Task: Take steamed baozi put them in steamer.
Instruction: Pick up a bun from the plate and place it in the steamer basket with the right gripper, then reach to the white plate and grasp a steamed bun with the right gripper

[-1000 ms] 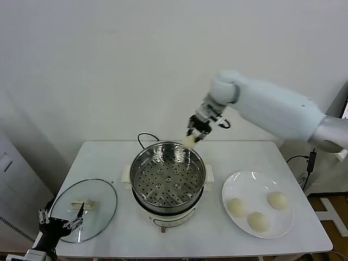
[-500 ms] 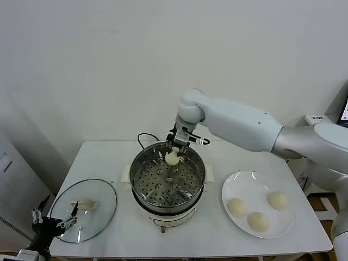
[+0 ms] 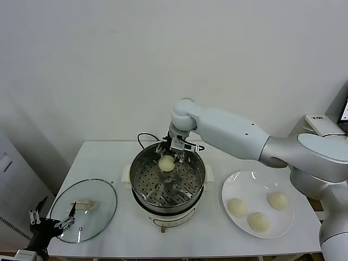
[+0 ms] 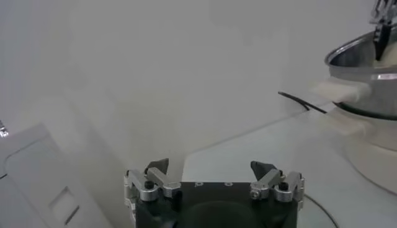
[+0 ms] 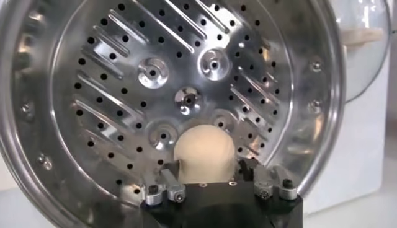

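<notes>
- A white counter (image 3: 109, 157) carries the steamer (image 3: 142, 175), a round shiny steel pot with a perforated floor, standing near the middle of the counter toward its back edge.
- The right gripper (image 3: 173, 150) reaches in over the steamer's far rim, at the end of a long white arm coming from the right.
- Its jaws are spread apart, one on either side of a steamed baozi (image 3: 166, 162), and no longer pinch it.
- In the right wrist view that baozi (image 5: 204, 150) sits on the holed floor (image 5: 124, 93), near the far wall; whether the jaws touch its sides is hard to tell.
- A white plate (image 3: 231, 186) lies at the counter's right edge with three more buns: one (image 3: 236, 206) on its left, one (image 3: 278, 200) on its right, one (image 3: 258, 221) nearest the front edge.
- A round glass lid (image 3: 103, 204) lies flat at the front left corner of the counter.
- The left gripper (image 3: 52, 223) waits raised beside that corner, off the counter's edge, its jaws wide apart and empty.
</notes>
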